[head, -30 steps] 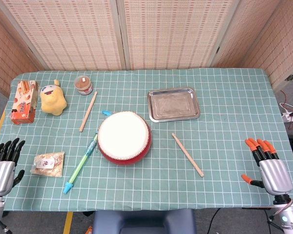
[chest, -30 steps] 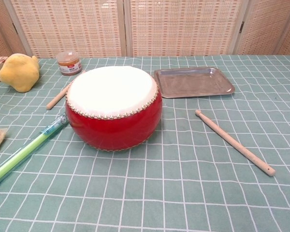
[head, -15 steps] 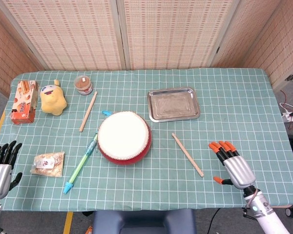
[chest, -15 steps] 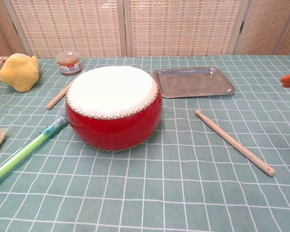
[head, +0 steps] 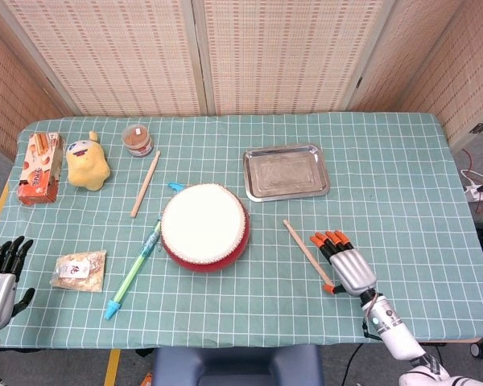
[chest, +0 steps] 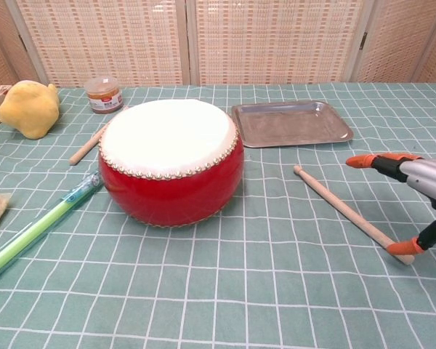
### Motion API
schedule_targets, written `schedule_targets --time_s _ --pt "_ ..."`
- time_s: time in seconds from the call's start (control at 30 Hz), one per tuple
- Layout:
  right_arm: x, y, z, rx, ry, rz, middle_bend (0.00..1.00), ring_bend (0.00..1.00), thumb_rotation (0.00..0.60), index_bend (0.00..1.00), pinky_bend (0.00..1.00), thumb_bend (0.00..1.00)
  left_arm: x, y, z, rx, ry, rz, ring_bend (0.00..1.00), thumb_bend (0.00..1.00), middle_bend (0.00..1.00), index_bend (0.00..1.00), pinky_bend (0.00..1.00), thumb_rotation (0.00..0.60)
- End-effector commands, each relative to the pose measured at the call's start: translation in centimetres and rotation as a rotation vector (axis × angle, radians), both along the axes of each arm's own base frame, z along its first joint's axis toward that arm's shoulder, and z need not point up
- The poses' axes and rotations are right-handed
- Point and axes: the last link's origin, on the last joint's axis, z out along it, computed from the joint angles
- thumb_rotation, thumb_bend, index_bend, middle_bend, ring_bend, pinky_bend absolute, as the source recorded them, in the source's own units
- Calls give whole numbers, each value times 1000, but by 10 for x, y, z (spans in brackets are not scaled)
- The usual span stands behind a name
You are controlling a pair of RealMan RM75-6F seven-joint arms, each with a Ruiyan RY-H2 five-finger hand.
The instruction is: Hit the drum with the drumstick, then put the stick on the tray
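The right hand point(head: 344, 262) hovers low over the near right part of the desk point(head: 386, 185), just beside the near end of a drumstick point(head: 308, 254). Its fingers point(head: 328, 239) are stretched out and spread, pointing toward the far side, with the thumb angled down so its orange tip sits at the stick's near end; whether it actually touches the wood cannot be told. The hand holds nothing.

The drumstick lies flat on the green checked cloth, slanting from near the drum point(head: 204, 226) toward the near right. The red drum with its white skin stands in the middle of the desk. The metal tray point(head: 286, 171) sits beyond the stick, on the far side, apart from both.

A second stick point(head: 145, 183) lies to the far left of the drum, and a green bubble wand lies to its near left.

The left hand point(head: 0, 272) hovers over the near left edge of the desk, fingers apart, gripping nothing.
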Motion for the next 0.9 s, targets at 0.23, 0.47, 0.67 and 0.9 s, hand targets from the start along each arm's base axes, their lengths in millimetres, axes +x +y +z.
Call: schedule_targets --time_s 0.23,0.47,0.67,0.9 --pt "-6 -12 -12 -10 49 -2 48 0 600 0 56 56 -3 1 -1 -15 -14 1 0 249 0 33 21 600" --pt "-29 -32 6 -87 97 -78 47 0 600 0 56 56 -4 1 -2 -18 -16 2 0 249 0 33 21 600" --pt "-38 -51 19 -134 130 -123 48 0 600 10 56 88 -5 0 -1 -17 -16 8 0 249 0 33 21 600" --pt "0 -51 10 -5 -49 -141 48 0 600 179 57 159 -5 -1 -1 -17 -16 8 0 249 0 32 20 600"
